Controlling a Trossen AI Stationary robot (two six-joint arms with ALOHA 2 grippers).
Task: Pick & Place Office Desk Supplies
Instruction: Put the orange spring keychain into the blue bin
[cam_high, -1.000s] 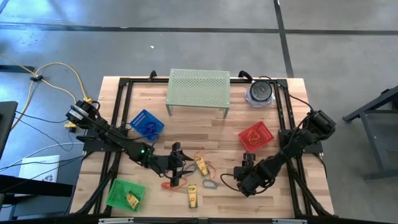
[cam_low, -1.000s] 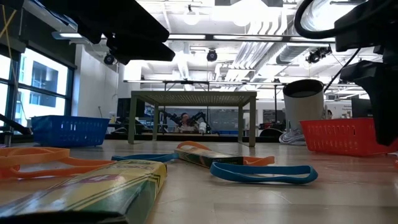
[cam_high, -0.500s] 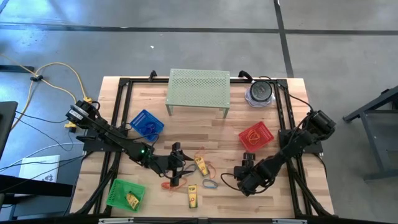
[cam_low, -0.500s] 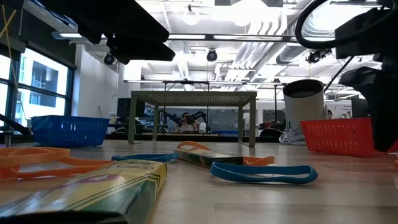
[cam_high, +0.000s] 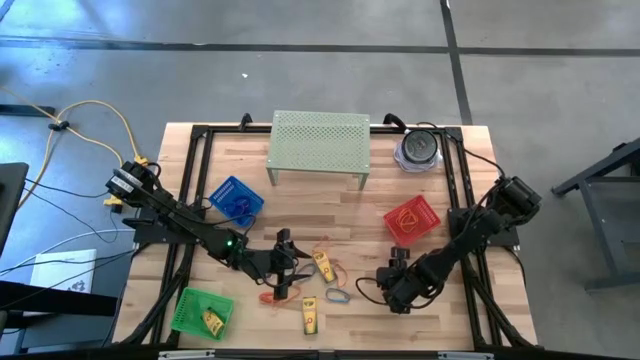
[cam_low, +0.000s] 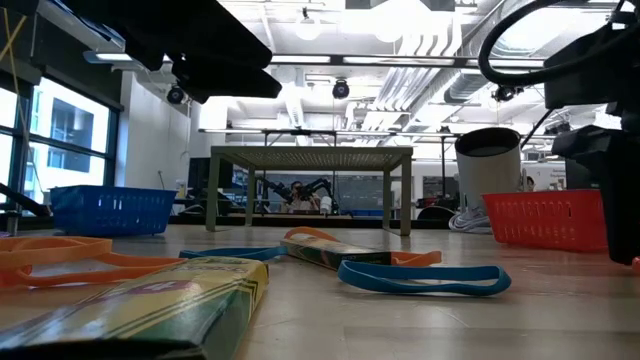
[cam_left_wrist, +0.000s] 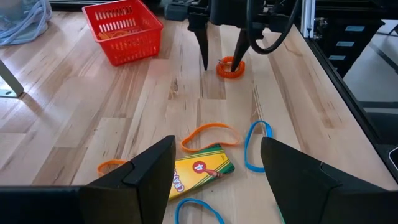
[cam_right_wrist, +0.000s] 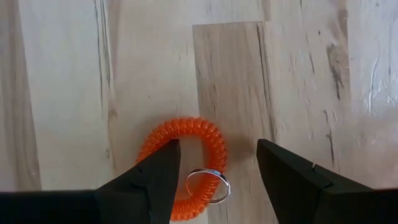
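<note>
An orange spiral coil loop (cam_right_wrist: 184, 163) with a metal ring (cam_right_wrist: 208, 185) lies flat on the wood near the table's front right. My right gripper (cam_right_wrist: 217, 171) is over it, open and pointing down, also seen in the left wrist view (cam_left_wrist: 221, 59). My left gripper (cam_left_wrist: 217, 177) hovers open near the front middle (cam_high: 285, 272), over a yellow crayon box (cam_left_wrist: 198, 172), an orange band (cam_left_wrist: 209, 133) and blue bands (cam_left_wrist: 255, 147). More crayon boxes (cam_high: 310, 315) lie flat nearby. My right gripper comes at the orange coil from above. One fingertip (cam_left_wrist: 236, 62) stands at the coil's rim (cam_left_wrist: 227, 68) and the other (cam_left_wrist: 203, 56) is clear beside it. I cannot tell whether the finger touches the coil, which lies flat on the table.
A red basket (cam_high: 411, 220) sits behind the right gripper, a blue basket (cam_high: 236, 199) behind the left arm, and a green basket (cam_high: 200, 310) at the front left. A pale green perforated stand (cam_high: 319, 148) and a round container (cam_high: 418, 148) are at the far edge. Black frame rails run along both sides.
My right gripper has sunk a little toward the orange coil, its fingers staying open. The coil and the other supplies have not moved.
</note>
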